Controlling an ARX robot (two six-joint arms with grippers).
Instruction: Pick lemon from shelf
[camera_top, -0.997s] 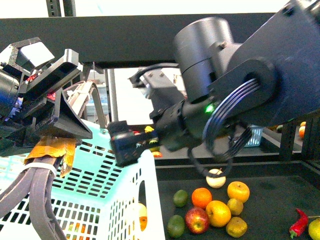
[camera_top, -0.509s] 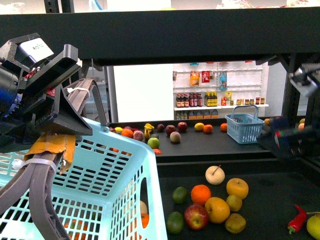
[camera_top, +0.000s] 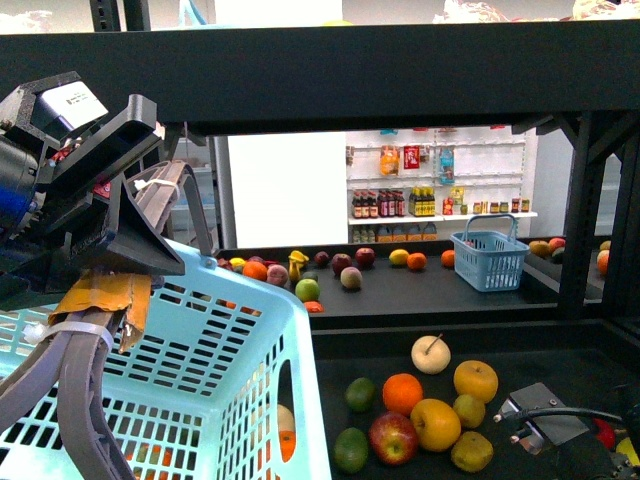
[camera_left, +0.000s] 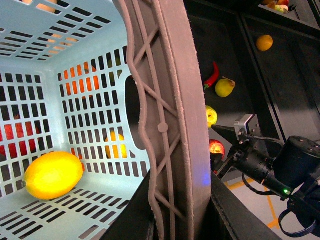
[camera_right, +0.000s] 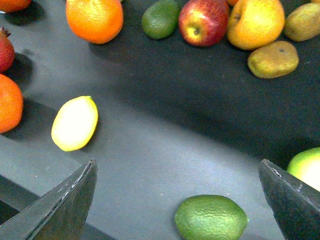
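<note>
Plainly, the pick is not yet made: the pale yellow oval lemon (camera_right: 75, 123) lies untouched on a dark tray of the big black metal shelf (camera_top: 330, 75), near a round orange (camera_right: 95, 17). The right pincer (camera_right: 177, 165) hangs above that tray, jaws wide apart; closing in, gripping and lifting all remain. The left pincer (camera_left: 182, 220) is clamped on the grey ribbed handle (camera_left: 165, 100) of the light-blue slotted plastic basket (camera_top: 230, 330). The front view cuts off the right arm (camera_top: 545, 432) and hides the lemon. The yellow fruit (camera_left: 52, 175) inside the basket is a lemon.
</note>
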